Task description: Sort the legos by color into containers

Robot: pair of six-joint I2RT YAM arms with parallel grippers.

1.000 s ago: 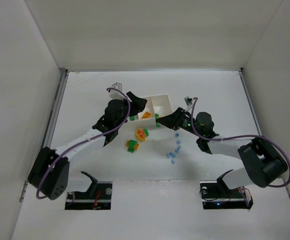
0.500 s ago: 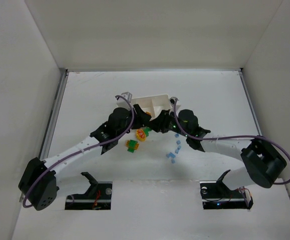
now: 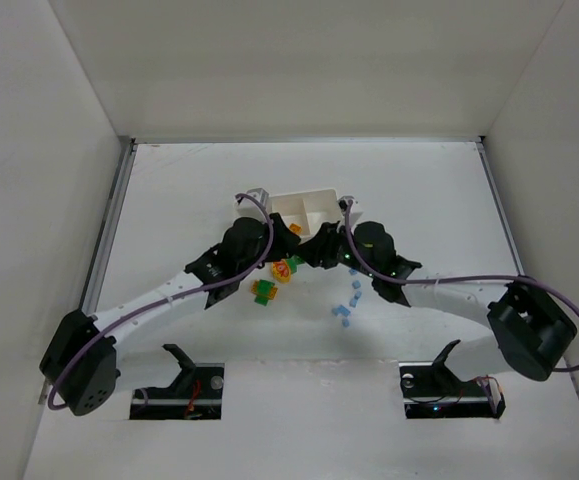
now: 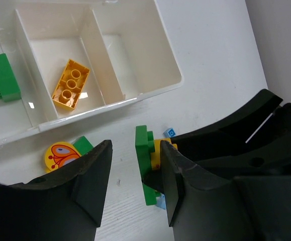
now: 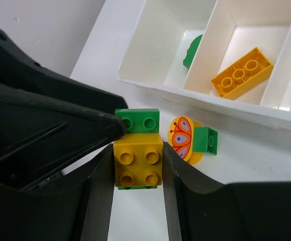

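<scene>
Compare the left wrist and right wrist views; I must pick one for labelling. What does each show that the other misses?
Left wrist only: a pale blue brick beside the held cluster, and the empty end compartment of the white tray. Right wrist only: the studs atop the cluster's yellow brick, pinched between the right jaws. Both: the tray, an orange brick in its middle compartment, a green brick in the other end, the butterfly piece outside.
</scene>
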